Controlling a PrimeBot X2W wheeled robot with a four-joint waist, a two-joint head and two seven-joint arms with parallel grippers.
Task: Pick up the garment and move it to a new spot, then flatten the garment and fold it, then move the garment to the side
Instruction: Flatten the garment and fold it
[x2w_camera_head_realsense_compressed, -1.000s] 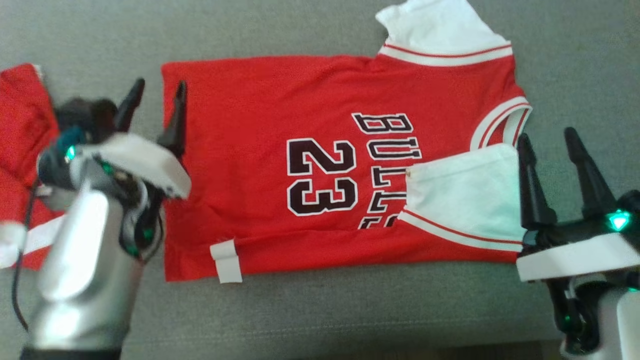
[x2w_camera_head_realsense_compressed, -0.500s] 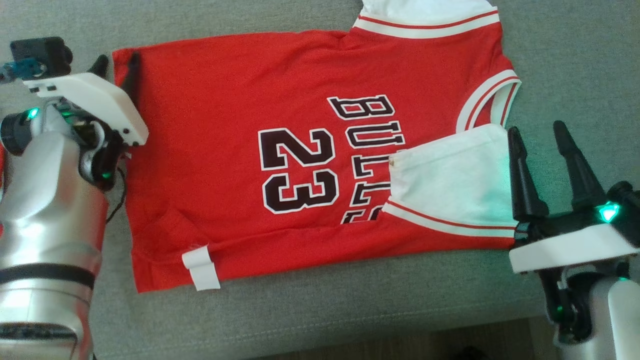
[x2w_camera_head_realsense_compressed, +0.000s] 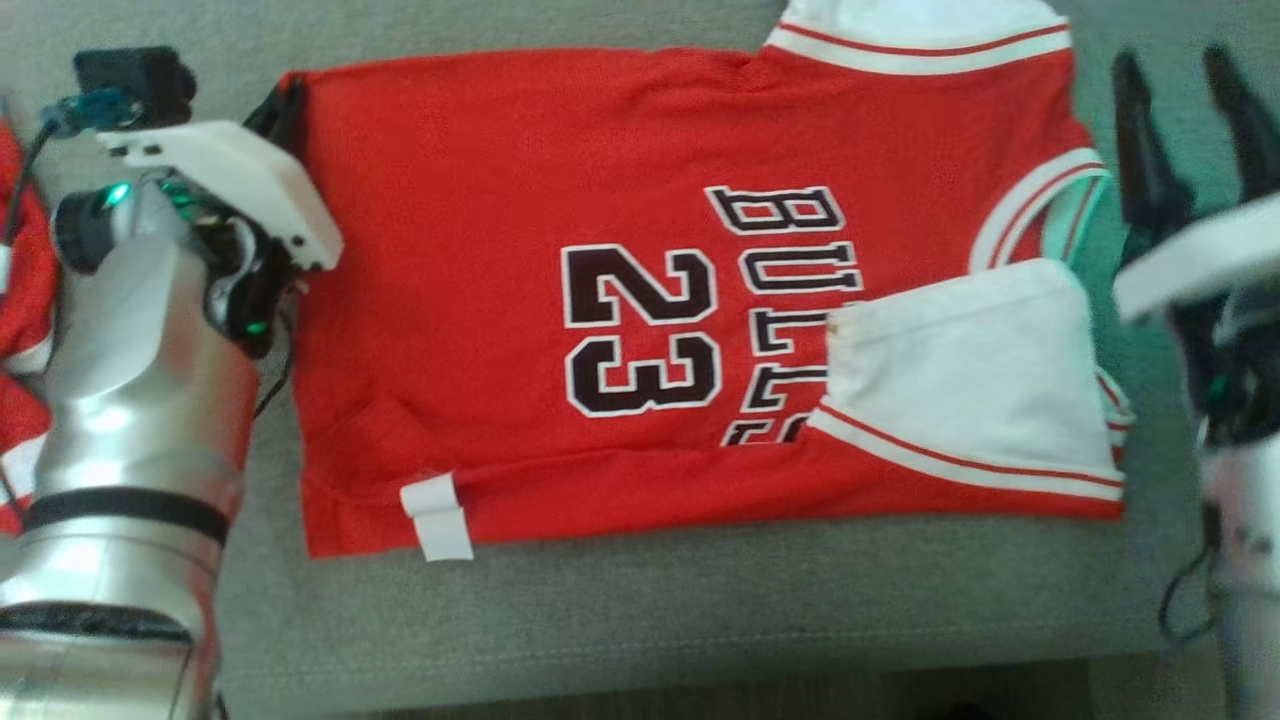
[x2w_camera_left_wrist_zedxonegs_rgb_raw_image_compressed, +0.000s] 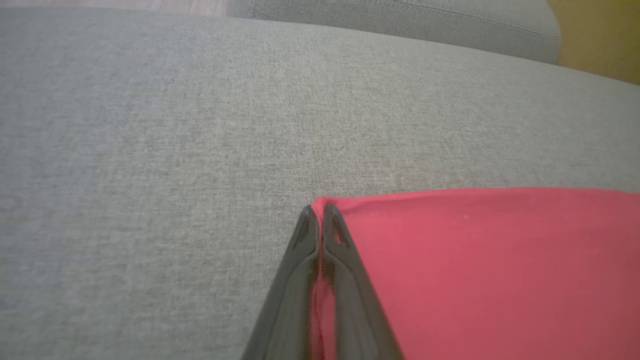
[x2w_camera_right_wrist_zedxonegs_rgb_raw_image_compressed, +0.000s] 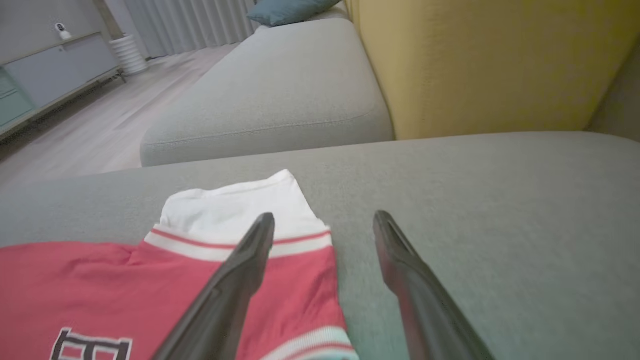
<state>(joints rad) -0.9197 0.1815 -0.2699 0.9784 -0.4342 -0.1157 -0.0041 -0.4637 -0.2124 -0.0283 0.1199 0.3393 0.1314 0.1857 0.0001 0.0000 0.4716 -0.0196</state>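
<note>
The garment is a red jersey with black "BULLS 23" lettering and white sleeves, lying on a grey sofa cushion with its near side and near sleeve folded in over the front. My left gripper sits at its far left hem corner. In the left wrist view the left gripper is shut, with the red garment pinched between the fingers at that corner. My right gripper stands open just off the garment's right shoulder. In the right wrist view the right gripper is spread above the garment by its white sleeve.
Another red piece of clothing lies at the left edge, behind my left arm. A yellow backrest rises behind the cushion, and a second grey cushion lies beyond. The seat's front edge runs along the bottom of the head view.
My left gripper reached the garment's far left corner and went from open to shut on it. My right gripper moved forward to beside the shoulder, still open. The head camera has shifted.
</note>
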